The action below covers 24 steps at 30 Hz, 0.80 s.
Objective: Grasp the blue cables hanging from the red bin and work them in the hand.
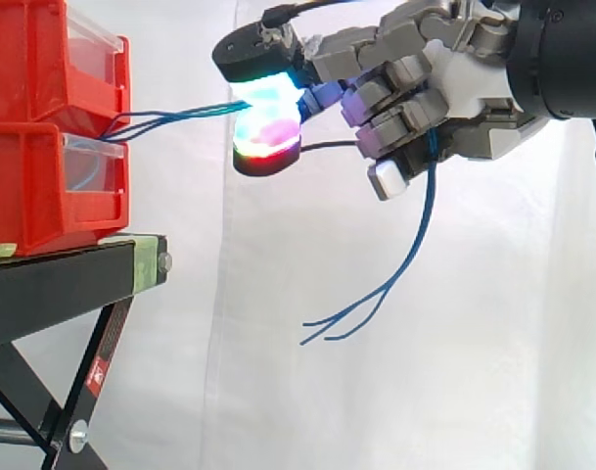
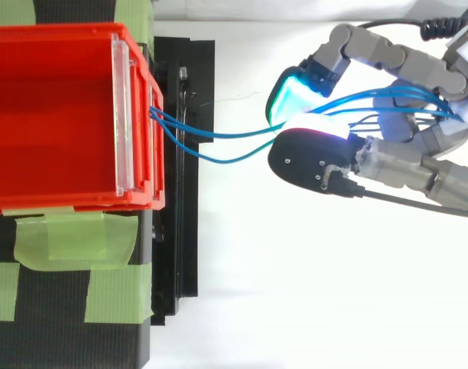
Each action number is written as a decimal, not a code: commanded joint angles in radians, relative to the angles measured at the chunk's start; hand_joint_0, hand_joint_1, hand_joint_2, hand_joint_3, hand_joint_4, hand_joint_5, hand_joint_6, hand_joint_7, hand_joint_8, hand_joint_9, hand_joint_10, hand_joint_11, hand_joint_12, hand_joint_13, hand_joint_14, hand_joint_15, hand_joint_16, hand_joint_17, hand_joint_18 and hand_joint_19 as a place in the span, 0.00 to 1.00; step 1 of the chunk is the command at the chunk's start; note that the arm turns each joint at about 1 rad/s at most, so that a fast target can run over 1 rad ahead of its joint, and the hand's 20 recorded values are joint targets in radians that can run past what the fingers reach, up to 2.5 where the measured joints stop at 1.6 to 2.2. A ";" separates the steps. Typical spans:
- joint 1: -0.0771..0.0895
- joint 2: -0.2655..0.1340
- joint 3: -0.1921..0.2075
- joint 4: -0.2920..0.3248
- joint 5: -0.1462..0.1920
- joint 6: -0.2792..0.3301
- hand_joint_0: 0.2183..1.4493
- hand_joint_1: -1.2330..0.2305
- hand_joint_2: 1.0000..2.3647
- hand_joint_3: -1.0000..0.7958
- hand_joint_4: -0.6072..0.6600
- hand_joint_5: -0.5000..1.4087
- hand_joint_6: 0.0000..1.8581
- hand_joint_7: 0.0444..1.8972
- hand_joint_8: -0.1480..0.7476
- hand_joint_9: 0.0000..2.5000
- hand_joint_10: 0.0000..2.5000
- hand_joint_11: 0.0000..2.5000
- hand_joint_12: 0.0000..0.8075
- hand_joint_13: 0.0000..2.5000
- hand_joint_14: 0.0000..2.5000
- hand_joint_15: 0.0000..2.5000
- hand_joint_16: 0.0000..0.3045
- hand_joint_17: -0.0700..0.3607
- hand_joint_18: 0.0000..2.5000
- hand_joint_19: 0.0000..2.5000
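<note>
Two red bins (image 1: 33,191), black stand (image 1: 53,279), white curtain (image 1: 493,372)

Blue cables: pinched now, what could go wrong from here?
1. The blue cables run almost straight from the red bin to the fingers; pulling back could drag the bin on the black stand or yank the cables out.
2. In the top view the strands fan apart inside the hand, so one may slip from the pinch.
3. The loose ends dangle below the hand and could snag.
</note>
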 commanded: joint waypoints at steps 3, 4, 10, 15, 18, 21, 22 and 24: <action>-0.001 0.000 -0.001 0.001 0.000 -0.002 0.56 0.42 0.01 0.59 0.74 0.45 0.00 0.71 0.81 0.68 1.00 1.00 0.87 0.84 1.00 0.86 0.69 0.53 1.00 0.31; -0.002 0.000 0.000 0.001 0.000 -0.002 0.55 0.42 0.06 0.61 0.75 0.45 0.00 0.71 0.81 0.68 1.00 1.00 0.87 0.84 1.00 0.86 0.69 0.53 1.00 0.31; -0.002 0.000 0.000 0.001 -0.008 -0.005 0.49 0.54 0.49 0.70 0.71 0.42 0.07 0.72 0.81 0.68 1.00 1.00 0.87 0.84 1.00 0.86 0.69 0.53 1.00 0.31; -0.004 0.000 0.000 0.001 -0.008 -0.009 0.48 0.55 0.61 0.69 0.71 0.40 0.14 0.69 0.81 0.68 1.00 1.00 0.87 0.84 1.00 0.86 0.69 0.53 1.00 0.31; -0.007 -0.001 0.000 0.002 -0.011 -0.017 0.60 0.40 0.05 0.69 0.74 0.40 0.15 0.67 0.81 0.68 1.00 1.00 0.87 0.84 1.00 0.86 0.69 0.53 1.00 0.31; -0.008 -0.001 0.000 0.007 -0.019 -0.023 0.58 0.41 0.01 0.48 0.73 0.40 0.12 0.68 0.81 0.68 1.00 1.00 0.87 0.84 1.00 0.86 0.69 0.53 1.00 0.31; -0.010 -0.001 0.000 0.007 -0.020 -0.026 0.58 0.42 0.01 0.50 0.73 0.40 0.12 0.69 0.81 0.68 1.00 1.00 0.87 0.84 1.00 0.86 0.69 0.53 1.00 0.31; -0.011 0.000 0.000 0.007 -0.022 -0.026 0.60 0.42 0.01 0.55 0.73 0.40 0.11 0.69 0.81 0.68 1.00 1.00 0.87 0.84 1.00 0.86 0.69 0.53 1.00 0.31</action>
